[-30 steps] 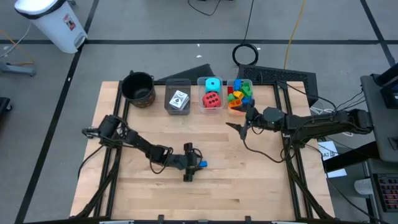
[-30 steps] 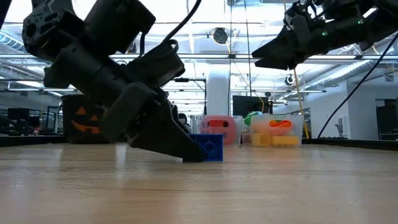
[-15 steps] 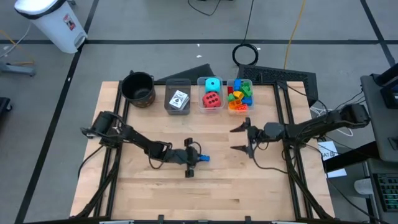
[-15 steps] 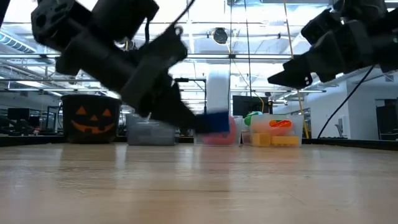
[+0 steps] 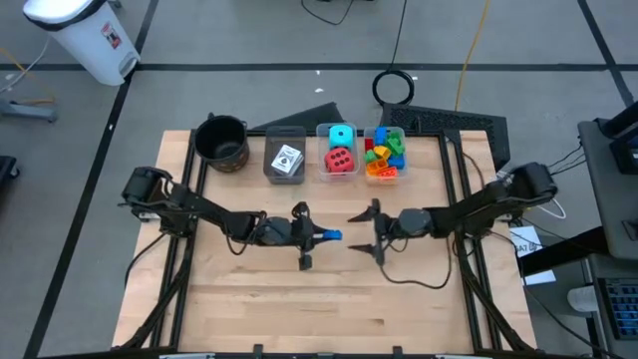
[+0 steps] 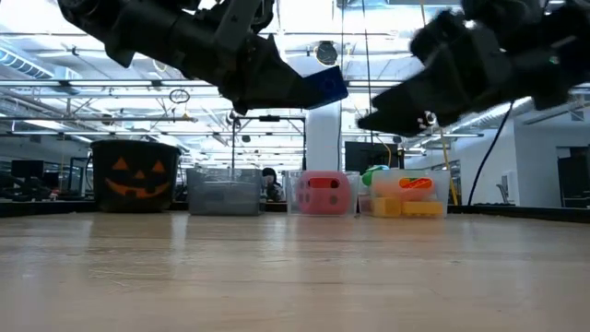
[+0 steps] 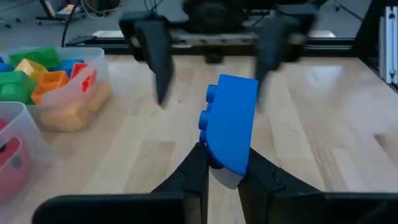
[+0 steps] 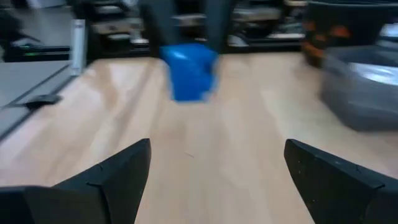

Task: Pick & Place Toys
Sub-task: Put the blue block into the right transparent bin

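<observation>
1. Right now the blue brick [image 5: 332, 235] is pinched at the fingertips of the left gripper [image 5: 321, 236], lifted clear of the table [image 5: 299, 309] near its middle; in the low view the blue brick [image 6: 326, 86] hangs well above the wood.
2. Directly to the right of it, near but apart, is the right gripper [image 5: 365, 229], fingers spread wide and empty, pointing left at the brick. Both grippers face each other across a small gap, so this looks like a hand-over set-up.
3. From the right wrist view the blue brick [image 8: 188, 70] sits straight ahead, roughly centred between the spread fingers [image 8: 118, 174], still out of their reach.
4. In the left wrist view the blue brick [image 7: 230, 121] stands on end, long axis pointing away from the left arm's fingers [image 7: 193, 171], studs on one side; the free end is what the other arm could take.
5. Hard, glossy moulded plastic, blocky with rounded studs; smooth faces may slip if gripped on a corner.
6. At the far edge stand the clear bins [image 5: 383, 172] of coloured bricks [image 5: 382, 152], the red cube [image 5: 340, 160], cyan cube [image 5: 341, 134], and white cards [image 5: 287, 160].
</observation>
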Robot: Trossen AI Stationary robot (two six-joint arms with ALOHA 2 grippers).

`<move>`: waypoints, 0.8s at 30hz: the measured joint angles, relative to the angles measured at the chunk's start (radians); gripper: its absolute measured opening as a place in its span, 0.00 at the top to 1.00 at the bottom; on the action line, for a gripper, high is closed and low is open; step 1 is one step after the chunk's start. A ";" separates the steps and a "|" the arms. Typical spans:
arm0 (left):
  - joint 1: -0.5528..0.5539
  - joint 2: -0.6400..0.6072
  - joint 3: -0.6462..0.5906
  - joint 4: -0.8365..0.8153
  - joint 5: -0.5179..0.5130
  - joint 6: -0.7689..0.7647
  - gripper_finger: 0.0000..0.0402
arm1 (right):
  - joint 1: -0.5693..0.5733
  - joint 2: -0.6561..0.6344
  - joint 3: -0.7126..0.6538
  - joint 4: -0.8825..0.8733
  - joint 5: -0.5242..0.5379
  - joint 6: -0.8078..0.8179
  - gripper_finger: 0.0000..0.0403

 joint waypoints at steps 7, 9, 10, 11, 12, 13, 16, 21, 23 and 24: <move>-0.001 0.000 0.000 -0.043 0.000 -0.030 0.87 | -0.014 0.141 0.174 -0.007 -0.030 -0.009 0.16; -0.001 0.000 0.000 -0.049 0.000 -0.031 0.86 | -0.022 0.161 0.205 -0.021 -0.031 -0.004 0.18; -0.001 0.000 0.000 -0.050 0.000 -0.032 0.86 | -0.024 0.166 0.211 -0.032 -0.031 -0.004 0.19; -0.001 0.000 0.000 -0.049 0.000 -0.032 0.86 | -0.027 0.174 0.218 -0.037 -0.031 -0.003 0.20; -0.001 0.000 0.000 -0.049 0.000 -0.033 0.86 | -0.028 0.183 0.227 -0.036 -0.031 -0.003 0.22; -0.001 0.000 0.000 -0.050 0.000 -0.032 0.86 | -0.028 0.186 0.228 -0.036 -0.031 -0.003 0.24; -0.002 0.000 0.000 -0.062 0.000 -0.034 0.87 | -0.028 0.187 0.228 -0.036 -0.031 -0.003 0.33; 0.000 0.000 0.000 -0.061 -0.008 -0.038 0.86 | -0.022 0.187 0.228 -0.023 -0.033 -0.003 0.54; -0.001 0.000 0.000 -0.060 -0.010 -0.039 0.86 | -0.019 0.187 0.228 -0.031 -0.033 -0.003 0.64; -0.001 0.000 0.000 -0.058 -0.011 -0.039 0.86 | -0.019 0.187 0.228 -0.039 -0.035 -0.003 0.69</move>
